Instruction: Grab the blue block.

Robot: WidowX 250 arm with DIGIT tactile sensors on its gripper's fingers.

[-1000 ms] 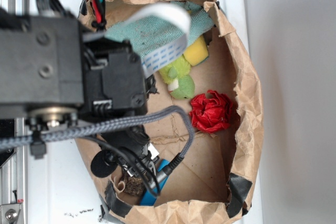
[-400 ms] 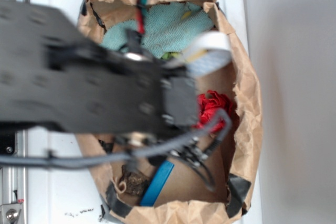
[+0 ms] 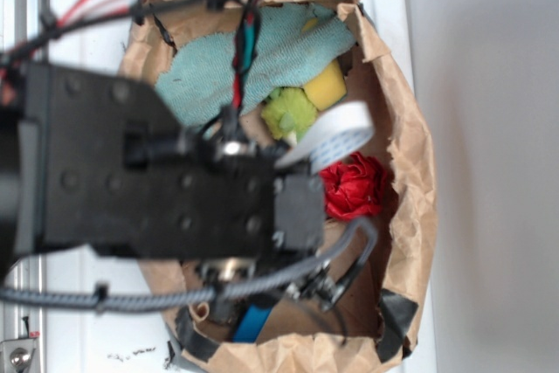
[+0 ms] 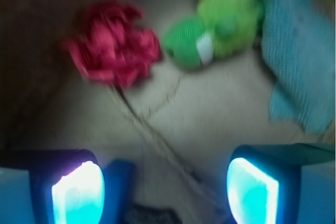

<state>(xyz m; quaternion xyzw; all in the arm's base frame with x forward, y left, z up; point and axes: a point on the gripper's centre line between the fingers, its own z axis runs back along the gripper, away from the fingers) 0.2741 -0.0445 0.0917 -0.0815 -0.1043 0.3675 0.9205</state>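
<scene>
Blue block [image 3: 253, 324] lies at six o'clock on the paper bag's [image 3: 410, 172] floor, mostly under my arm. My gripper [image 4: 165, 184] hangs wide apart and empty; I should centre its narrow width between my fingertips [image 4: 77, 192] before descending.

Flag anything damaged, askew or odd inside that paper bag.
The paper bag is crumpled and patched with black tape at its lower rim. The teal cloth lies rumpled. The blue block sits slanted, mostly hidden under the arm. Nothing looks spilled.

Blurred red flower [image 4: 113, 51], green plush toy [image 4: 218, 30], teal cloth [image 4: 299, 51], jaws apart, blue block [image 4: 119, 182] by left pad
</scene>
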